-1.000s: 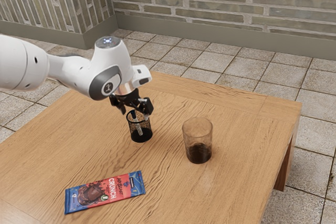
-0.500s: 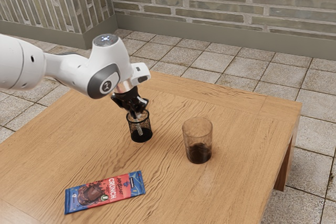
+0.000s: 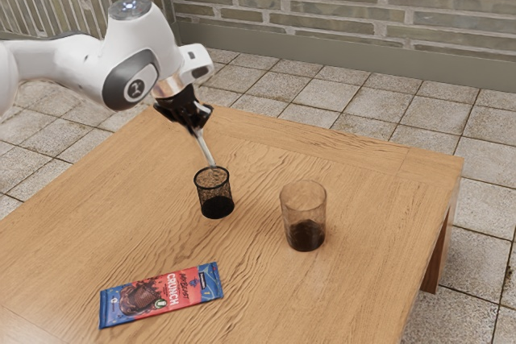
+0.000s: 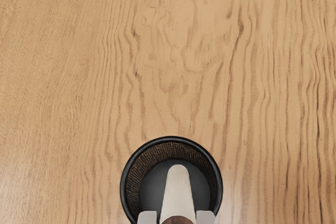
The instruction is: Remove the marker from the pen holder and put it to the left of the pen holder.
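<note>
Presently I'm seeing the wooden counter [image 3: 355, 296] carrying everything, and my white arm [image 3: 139, 54] is reaching in from the exterior view's left. Lying flat, the red-and-blue chocolate bar [image 3: 161, 296] is showing "CRUNCH" in white capitals; its finer print is staying too small for me. A brownish see-through glass [image 3: 304, 209] is standing well apart from it, holding something dark at its bottom. Nearby, the black mesh pen holder [image 3: 216, 202] is standing upright. Above it, my pincer [image 3: 196, 129] is gripping the pale marker [image 3: 206, 151], which is hanging tilted, its lower end showing at the holder's mouth.
</note>
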